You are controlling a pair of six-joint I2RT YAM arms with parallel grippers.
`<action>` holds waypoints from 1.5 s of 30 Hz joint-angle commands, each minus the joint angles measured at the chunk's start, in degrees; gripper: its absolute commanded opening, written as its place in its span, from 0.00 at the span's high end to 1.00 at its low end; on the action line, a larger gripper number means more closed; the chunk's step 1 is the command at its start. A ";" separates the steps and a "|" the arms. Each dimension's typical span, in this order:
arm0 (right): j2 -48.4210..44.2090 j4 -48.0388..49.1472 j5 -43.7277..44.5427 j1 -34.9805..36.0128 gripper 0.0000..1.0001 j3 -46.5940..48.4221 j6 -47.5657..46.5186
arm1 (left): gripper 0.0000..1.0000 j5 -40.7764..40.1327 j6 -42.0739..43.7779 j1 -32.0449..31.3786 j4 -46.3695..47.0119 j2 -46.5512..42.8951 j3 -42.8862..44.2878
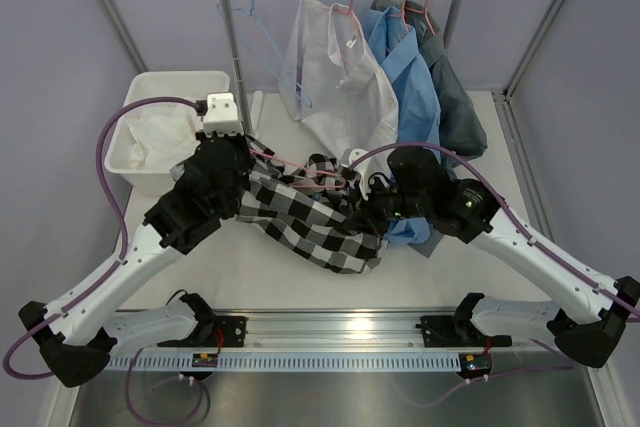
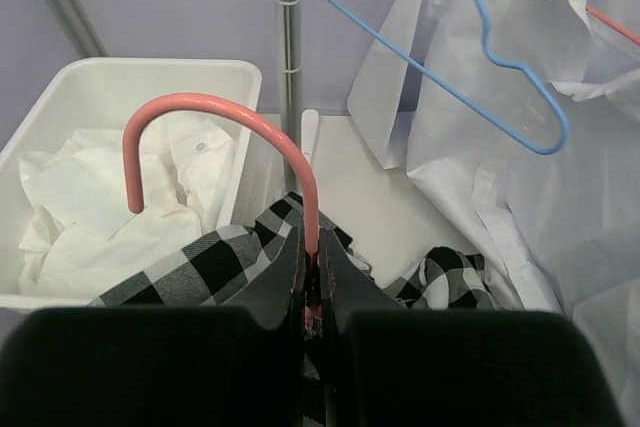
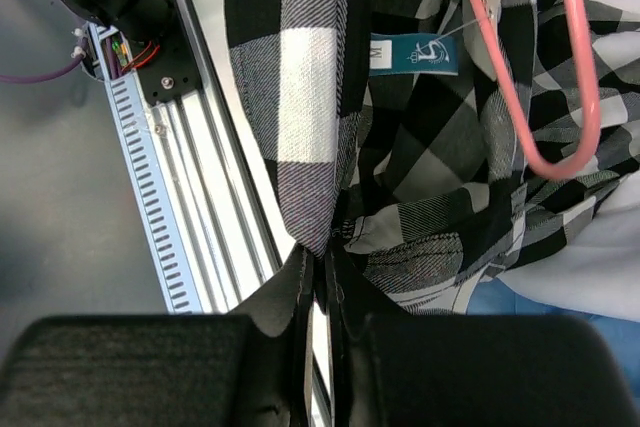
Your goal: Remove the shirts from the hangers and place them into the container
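White container [image 1: 180, 75] at the worktop's [image 1: 450, 277] left rear holds 1 white shirt [image 1: 160, 132]; left end effector [image 2: 311, 247] grips a pink hanger [image 2: 200, 105], right end effector [image 3: 322, 262] pinches the checked shirt [image 3: 300, 97] mid-worktop.

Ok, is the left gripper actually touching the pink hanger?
Touching. The left wrist view shows the left gripper shut on the pink hanger, its wire stem pinched between the jaws just below the hook.

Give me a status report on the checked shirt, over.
Left claw shut on pink hanger. Right claw shut on checked shirt. Hanger not yet out of shirt. Container holds a white shirt.
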 commanded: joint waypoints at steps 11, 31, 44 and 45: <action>-2.78 2.79 -3.36 2.01 0.48 -0.82 5.31 | 1.00 4.51 -7.65 2.17 3.23 -2.67 0.76; 5.47 -2.48 17.73 1.92 0.23 16.94 0.04 | 1.00 19.38 -12.94 1.03 3.14 -2.06 -2.67; 11.72 -0.90 14.57 2.01 0.61 17.20 -0.58 | 1.00 19.99 -12.67 0.76 3.06 -2.84 -2.85; 11.81 -0.81 14.57 1.92 0.63 17.03 -0.49 | 1.00 20.25 -12.67 0.76 3.14 -2.85 -2.76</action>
